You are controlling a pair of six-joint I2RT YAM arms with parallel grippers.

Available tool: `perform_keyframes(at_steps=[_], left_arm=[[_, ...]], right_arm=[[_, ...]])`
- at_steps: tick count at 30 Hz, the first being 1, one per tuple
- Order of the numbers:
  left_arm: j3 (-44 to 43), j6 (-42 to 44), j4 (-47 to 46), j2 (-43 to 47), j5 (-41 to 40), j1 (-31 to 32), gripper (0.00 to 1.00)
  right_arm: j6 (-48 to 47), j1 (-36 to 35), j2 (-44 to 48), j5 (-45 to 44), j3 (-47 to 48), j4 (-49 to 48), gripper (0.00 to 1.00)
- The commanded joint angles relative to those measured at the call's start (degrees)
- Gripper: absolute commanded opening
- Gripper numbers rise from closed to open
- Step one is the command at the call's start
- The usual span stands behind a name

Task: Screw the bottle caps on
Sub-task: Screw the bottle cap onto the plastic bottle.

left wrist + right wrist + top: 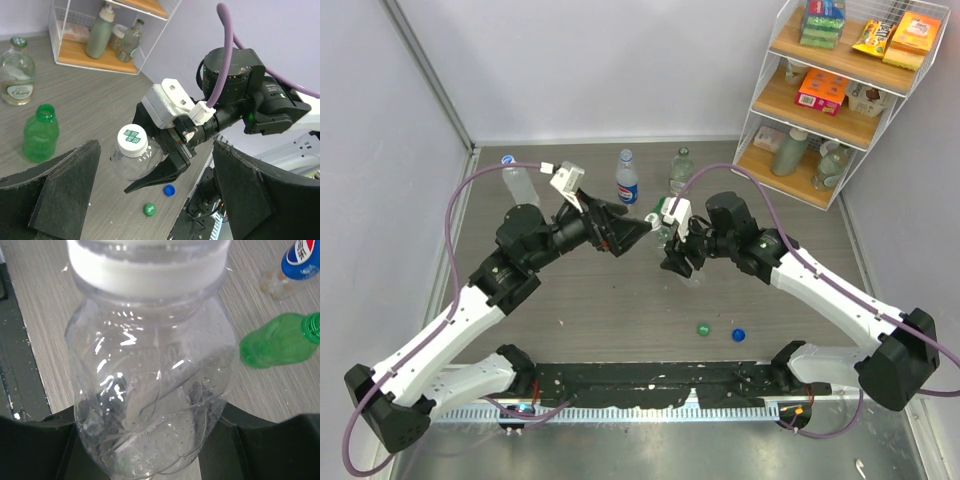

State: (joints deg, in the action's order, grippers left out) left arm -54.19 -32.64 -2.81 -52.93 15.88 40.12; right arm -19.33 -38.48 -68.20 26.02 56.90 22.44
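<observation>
– Clear bottle (150, 365) right up close, who has it?
– Me. My right gripper (152, 420) squeezes its belly and tips its top toward my left gripper (156, 155), which is spread wide with nothing in it.
– What next?
– I think the white cap (132, 139) sitting on the neck needs turning. I should close the left gripper flat on the cap's sides and turn slowly. The right one should hold tight so the bottle does not spin.
– Anything inside it?
– Looks empty, just little drops on the wall. The green bottle (40, 132) on the counter (100, 105) has an open neck and looks empty too. A green cap (149, 209) and a blue cap (169, 190) lie loose near each other. The cola bottle (627, 178) stands far back; I cannot tell what is in it.
</observation>
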Motion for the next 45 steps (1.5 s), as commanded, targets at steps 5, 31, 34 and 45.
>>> perform_keyframes(at_steps=[5,31,34,45], left_arm=[[-8.38,-2.33,11.24,-7.19,-8.14,-0.04,0.83],[-12.16,-5.15,8.96,-15.80,2.05,0.05,0.53],[-12.34,-5.15,8.70,-16.68,2.67,0.05,0.51],[-12.25,-5.24,8.34,-16.16,2.32,-0.04,0.43]], right_arm=[[1.58,-0.28,0.09,-4.75,2.25,-0.73,0.01],[1.40,-0.19,-0.53,-6.07,2.42,-0.11,0.01],[1.49,-0.37,-0.70,-5.89,2.42,-0.11,0.01],[1.14,-0.54,-0.70,-5.37,2.42,0.50,0.01]])
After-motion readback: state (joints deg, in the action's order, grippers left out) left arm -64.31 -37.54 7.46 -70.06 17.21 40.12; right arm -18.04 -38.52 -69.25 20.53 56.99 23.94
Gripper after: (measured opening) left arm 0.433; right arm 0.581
